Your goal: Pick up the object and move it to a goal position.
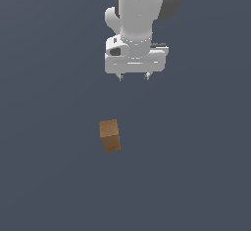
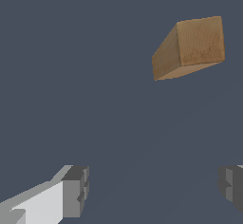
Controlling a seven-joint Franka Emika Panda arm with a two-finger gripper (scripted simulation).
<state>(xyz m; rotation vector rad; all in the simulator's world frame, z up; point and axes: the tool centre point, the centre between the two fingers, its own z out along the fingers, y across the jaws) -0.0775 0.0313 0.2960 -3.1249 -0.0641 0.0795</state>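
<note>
The two dark grey finger pads (image 2: 76, 190) of the white, box-shaped parallel gripper (image 2: 154, 190) lie closest to the wrist camera, one at each lower corner of that picture, spread wide with only bare slate-blue ground (image 2: 95, 76) between them and nothing held. In the exterior view the same gripper (image 1: 133, 77) hangs from the glossy white and grey robot arm (image 1: 142, 5), which enters from the 12 o'clock edge of the frame; its two short fingertips (image 1: 120, 77) point down and stand well apart, well in from the outer ends of the wide palm bar. The small brown, wood-textured rectangular block (image 1: 110, 135), a little taller than it is wide and narrower than the gripper body, sits on the flat ground at about 7 o'clock from the gripper in the exterior view, well apart from it and touching neither finger. It appears slightly turned, so that its lighter top face and one darker side face both show. In the wrist view the block (image 2: 190, 47) shows a pale, grainy face and a shaded side, lying clear of the gap between the fingers, offset toward the finger whose pad (image 2: 232, 185) is cut by the frame edge. The ground around the block is a plain, even dark blue-grey surface.
</note>
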